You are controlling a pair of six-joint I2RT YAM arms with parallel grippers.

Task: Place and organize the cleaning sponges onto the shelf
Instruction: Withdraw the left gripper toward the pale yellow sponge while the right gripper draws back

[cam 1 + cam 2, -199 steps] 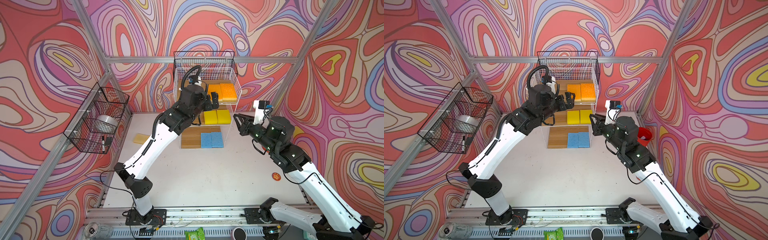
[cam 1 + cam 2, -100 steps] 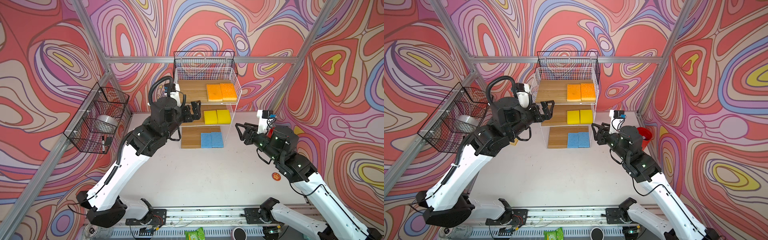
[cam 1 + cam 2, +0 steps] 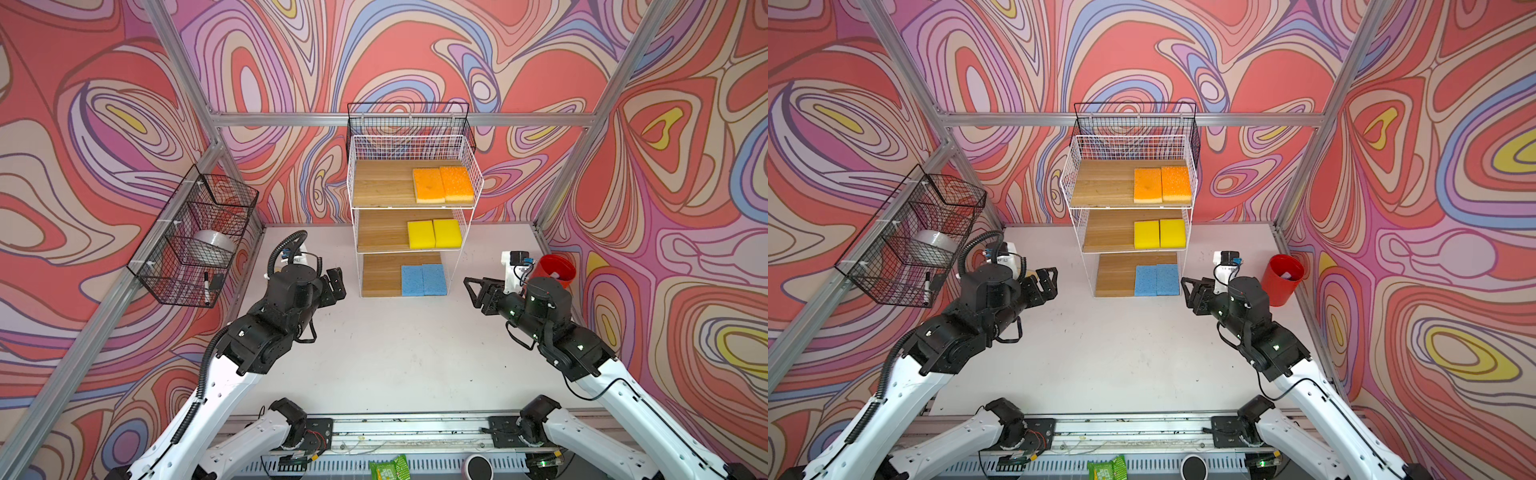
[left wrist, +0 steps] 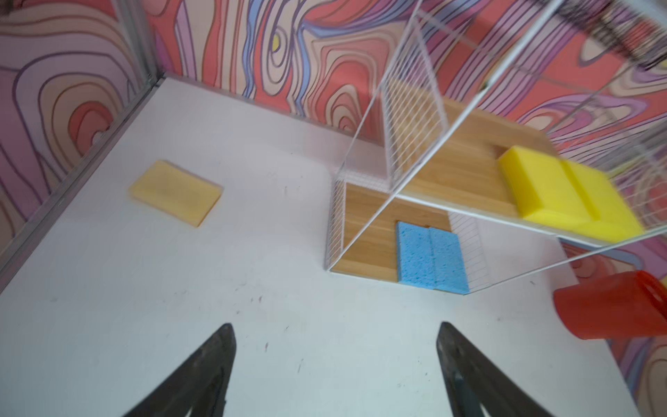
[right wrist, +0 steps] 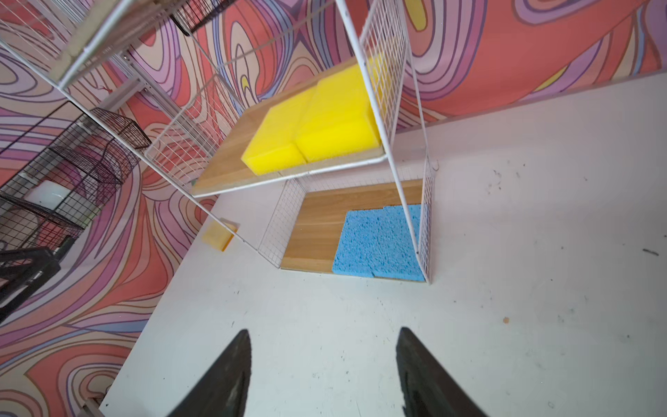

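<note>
The shelf stands at the back of the table in both top views. Two orange sponges lie on its top tier, two yellow sponges on the middle tier, and two blue sponges on the bottom board. Another sponge, pale tan side up, lies on the table left of the shelf; my left arm hides it in both top views. My left gripper hangs open and empty, left of the bottom tier. My right gripper is open and empty to its right.
A black wire basket with a white roll and a marker hangs on the left wall. A red cup stands at the right wall behind my right arm. Another black basket hangs behind the shelf top.
My left arm has pulled back from the shelf's upper tiers, down and to the front left. My right arm has moved down, and its jaws have opened wider.
</note>
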